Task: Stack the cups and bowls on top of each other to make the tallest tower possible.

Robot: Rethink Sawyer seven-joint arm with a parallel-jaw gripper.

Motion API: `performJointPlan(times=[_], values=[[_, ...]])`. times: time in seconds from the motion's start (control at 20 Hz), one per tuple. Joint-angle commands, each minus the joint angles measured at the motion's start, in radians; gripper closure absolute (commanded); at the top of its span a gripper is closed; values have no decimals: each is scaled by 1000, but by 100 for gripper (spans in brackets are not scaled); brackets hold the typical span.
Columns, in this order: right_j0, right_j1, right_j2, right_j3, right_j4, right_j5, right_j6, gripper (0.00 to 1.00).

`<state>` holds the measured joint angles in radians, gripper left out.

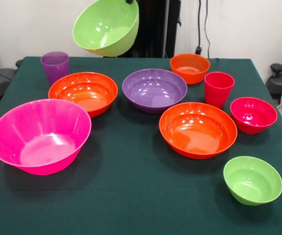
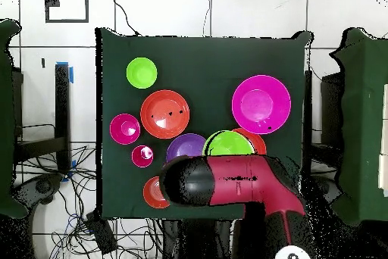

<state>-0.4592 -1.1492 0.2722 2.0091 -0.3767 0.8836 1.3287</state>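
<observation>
A large lime green bowl (image 1: 106, 25) hangs in the air above the far side of the surface (image 1: 131, 196), tipped so that its opening faces up and toward the camera across the table. At its upper right rim a small dark part of the hand (image 1: 129, 2) meets the bowl at the top edge of the front view. Only this tip shows, so whether the hand is clenched on the rim or how far it is spread cannot be told. In the overhead view the red and black arm (image 2: 235, 184) lies across the near part of the surface and hides the hand, with the lime bowl showing just past it.

Nothing is stacked: the other pieces sit apart on the dark green surface. Below the raised bowl stand the purple cup (image 1: 55, 66) at the far left and an orange bowl (image 1: 83, 92) just in front of it. A purple bowl (image 1: 154, 89) sits near the middle, beside that orange bowl. Behind it to the right is a small orange bowl (image 1: 190, 67), and near that the red-pink cup (image 1: 218, 88) stands upright. A second wide orange bowl (image 1: 198, 129) lies in front of the cup, with a small red-pink bowl (image 1: 253, 114) to its right. The large hot pink bowl (image 1: 40, 135) sits at the near left, flat on its base. A small lime green bowl (image 1: 252, 179) rests alone at the near right corner.
</observation>
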Motion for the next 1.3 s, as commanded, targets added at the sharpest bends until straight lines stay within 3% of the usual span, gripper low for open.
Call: performJointPlan(times=[0.05,0.6,1.3], values=[[75,15,47,-10,2,50,58,100],[89,34,28,33,27,-40,79,100],[96,136,8,9,-44,-158,117,100]])
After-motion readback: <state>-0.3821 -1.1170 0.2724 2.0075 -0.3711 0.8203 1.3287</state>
